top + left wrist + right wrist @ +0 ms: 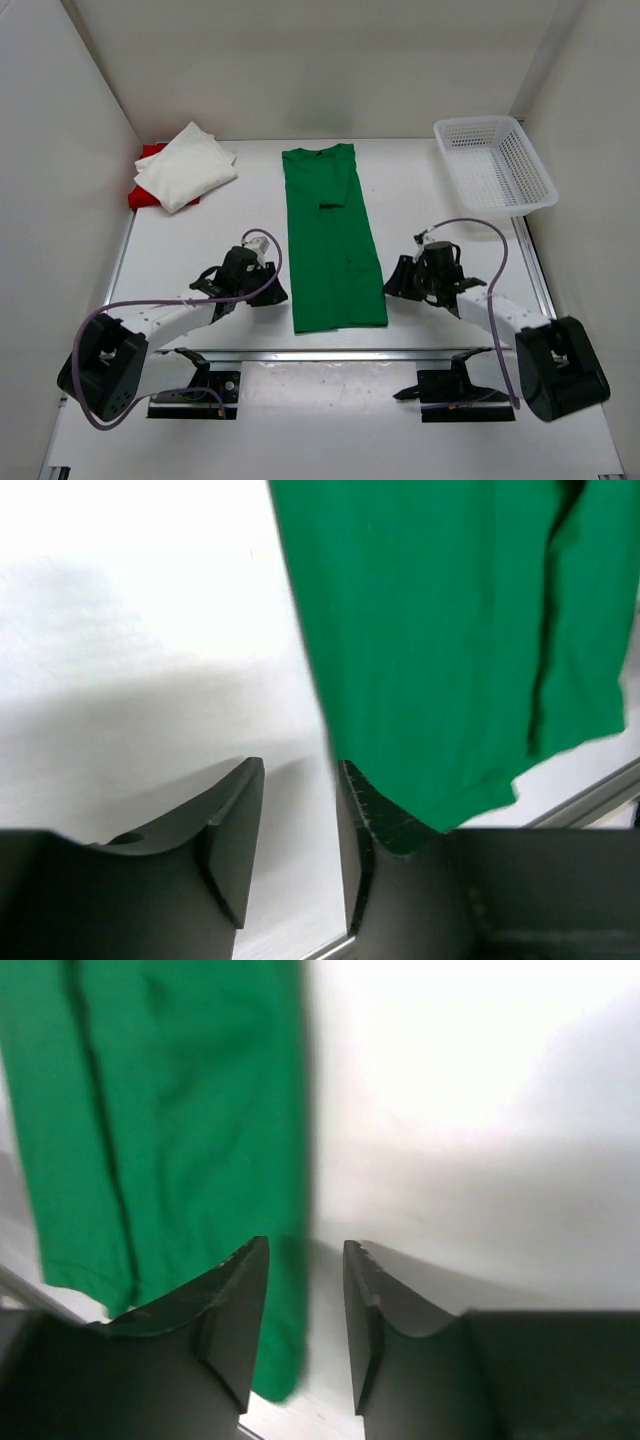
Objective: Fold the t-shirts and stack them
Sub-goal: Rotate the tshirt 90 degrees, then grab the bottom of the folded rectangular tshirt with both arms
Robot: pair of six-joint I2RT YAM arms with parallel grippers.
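Green cloth fills the middle of the overhead view. The long green cloth t-shirt (pixel 335 240) lies flat on the white table (pixel 200 250), folded lengthwise into a narrow strip with the collar far and the hem near. In the far left corner the folded white cloth t-shirt (pixel 185 165) sits on top of the bright red cloth t-shirt (pixel 142 195), which we take to be the start of the stack. The white plastic mesh basket (pixel 490 170) stands well apart at the far right. The left gripper (pixel 272 290) and the right gripper (pixel 398 280) flank the near end of the strip, one on each side. We judge that this placing suits lifting the hem corners and folding them toward the collar.

From overhead we cannot read the jaws. The left wrist view settles it for that arm. The left gripper (pixel 300 770) has its fingers spread with bare table between them. The near left corner of the green shirt (pixel 440 630) lies against one finger but is not pinched.

The right wrist view shows the same on the other side. The right gripper (pixel 305 1245) is also spread, and the right edge of the green shirt (pixel 170 1110) runs beside one finger, with nothing clamped.
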